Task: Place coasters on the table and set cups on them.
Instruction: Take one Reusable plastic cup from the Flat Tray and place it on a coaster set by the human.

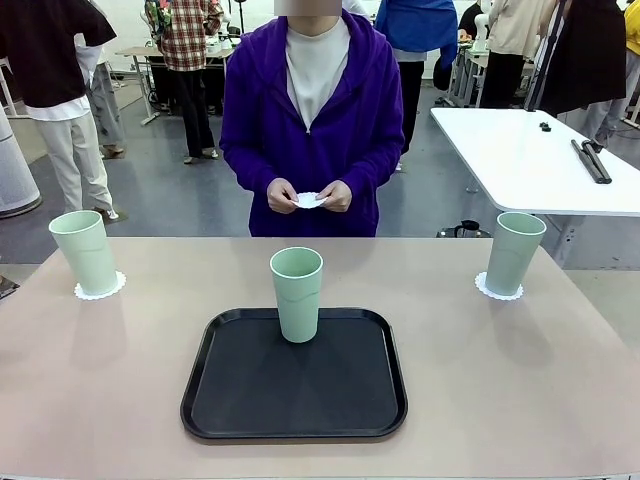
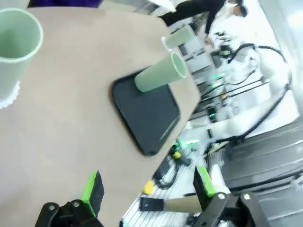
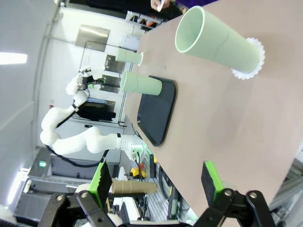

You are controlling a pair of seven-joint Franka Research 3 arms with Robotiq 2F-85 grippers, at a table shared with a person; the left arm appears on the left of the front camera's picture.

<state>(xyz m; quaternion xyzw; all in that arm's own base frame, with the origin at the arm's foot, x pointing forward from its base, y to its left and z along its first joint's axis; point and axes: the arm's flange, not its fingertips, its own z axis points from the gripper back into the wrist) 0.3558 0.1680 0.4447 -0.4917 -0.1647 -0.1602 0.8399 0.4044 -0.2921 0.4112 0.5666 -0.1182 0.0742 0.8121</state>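
Third mint-green tumbler (image 1: pixel 297 293), upright at the far side of the black tray (image 1: pixel 230 400): probably light, stiff and smooth, best pinched across its tapered wall below the rim. Its flimsy paper doily (image 1: pixel 309 200) is in the person's hands (image 1: pixel 338 195). Left gripper (image 2: pixel 147 187) and right gripper (image 3: pixel 155 182) stand wide and empty, well apart from that tumbler; the left-hand tumbler (image 1: pixel 84 251) and right-hand tumbler (image 1: pixel 514 252) sit on doilies (image 1: pixel 100 290).
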